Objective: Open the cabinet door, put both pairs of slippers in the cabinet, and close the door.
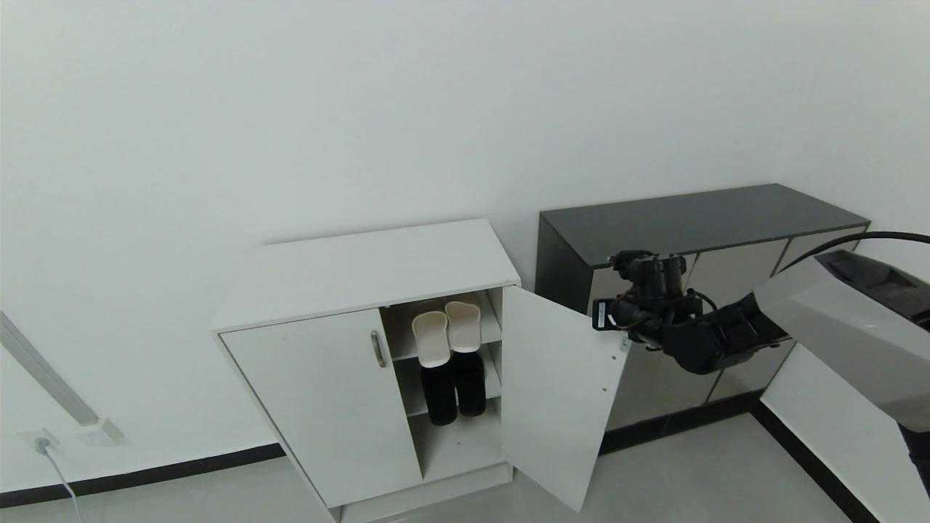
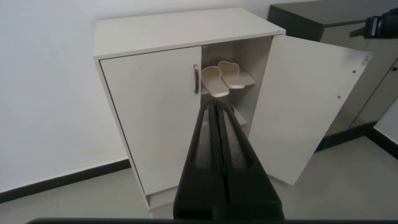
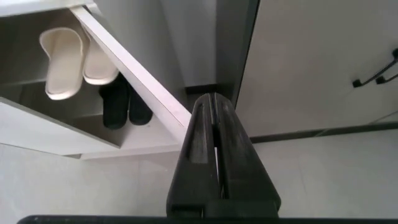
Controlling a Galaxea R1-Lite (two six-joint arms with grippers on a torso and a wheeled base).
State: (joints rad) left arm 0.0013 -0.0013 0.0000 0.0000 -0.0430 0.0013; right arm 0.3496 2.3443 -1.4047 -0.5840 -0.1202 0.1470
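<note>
Cabinet (image 1: 363,269), door (image 1: 556,392) open.
White slippers (image 1: 447,334) on its upper shelf, black slippers (image 1: 455,388) beneath; left gripper (image 2: 216,103) and right gripper (image 3: 215,97) pinched closed.

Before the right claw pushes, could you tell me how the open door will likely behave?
The door looks like a flat rigid panel, so it should not flex. Hinged on the cabinet, it will probably swing rather than slide. The right claw sits near its free top corner, so a light push likely suffices.
</note>
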